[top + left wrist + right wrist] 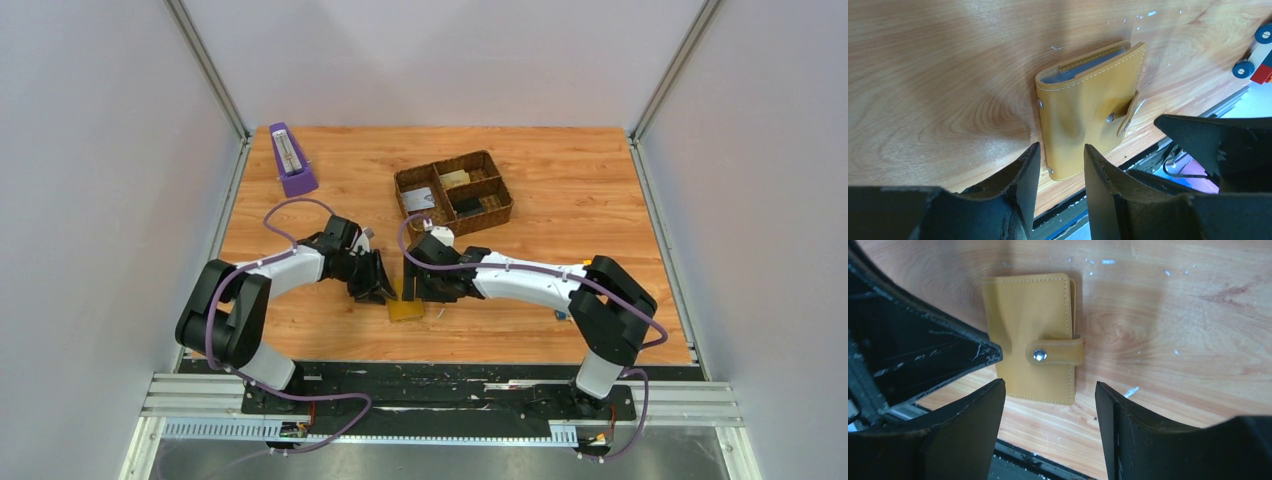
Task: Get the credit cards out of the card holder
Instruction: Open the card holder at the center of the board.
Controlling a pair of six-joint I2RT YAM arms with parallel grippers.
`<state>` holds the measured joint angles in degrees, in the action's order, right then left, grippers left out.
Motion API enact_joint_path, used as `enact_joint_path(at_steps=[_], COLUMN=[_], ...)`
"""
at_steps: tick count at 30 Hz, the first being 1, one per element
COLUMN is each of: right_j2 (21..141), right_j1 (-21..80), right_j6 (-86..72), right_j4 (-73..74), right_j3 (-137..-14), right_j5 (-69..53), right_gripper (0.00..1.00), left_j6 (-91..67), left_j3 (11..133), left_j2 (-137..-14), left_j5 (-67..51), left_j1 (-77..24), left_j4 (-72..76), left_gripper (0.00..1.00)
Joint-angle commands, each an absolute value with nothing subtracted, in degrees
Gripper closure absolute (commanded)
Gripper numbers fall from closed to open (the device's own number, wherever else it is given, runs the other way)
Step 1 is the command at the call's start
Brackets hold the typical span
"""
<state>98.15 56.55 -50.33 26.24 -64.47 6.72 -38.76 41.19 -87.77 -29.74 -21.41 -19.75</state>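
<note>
Between left claw (1062,149) and right claw (1049,386) lies one card holder (1030,335).

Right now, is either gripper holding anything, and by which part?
Nothing is held. The card holder lies shut and flat on the table. The left gripper and the right gripper both stand open above it.

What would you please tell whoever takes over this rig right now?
Left gripper: open, empty, fingers just short of the card holder.
Right gripper: open, empty, hovering at the holder's other side.
Card holder: flat on the table near the front edge, closed, strap unsnapped.
Done: strap unsnapped; the holder is not yet opened.
Left: open, pull out the cards.
</note>
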Motion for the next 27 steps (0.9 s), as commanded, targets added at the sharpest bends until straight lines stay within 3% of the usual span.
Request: enact_joint_path(at_steps=[1,8,14,21,27], right_j2=[100.6,103.7,101.6,98.0,93.7], right_j1=[56.5,56.5,56.3,55.4,55.2], right_j6=[-51.1,-50.4,-50.8,-50.6,-48.6], right_j4=[22.7,20.7,20.7,20.4,19.2], right_j3=[-67.2,-67.7,-65.4,-61.5,-59.9], right_j5=[9.6,9.3,13.0,15.3,14.5], right_gripper=[0.33,0.38,0.70,1.00,1.00], left_j6=[-38.6,-38.7,-38.3,-37.9,-36.7], left_j3=[41.1,40.1,39.9,40.8,42.9], left_j2=[-85.8,-86.4,-86.5,-86.6,-85.1], left_j5=[-28.8,-28.7,-27.5,-26.8,-26.6], left_j1=[-21.6,-21.6,-21.6,-21.6,-21.6], left_j4=[-19.1,-18.6,-19.1,-20.3,-22.2], left_gripper=[0.55,0.55,0.55,0.55,0.51])
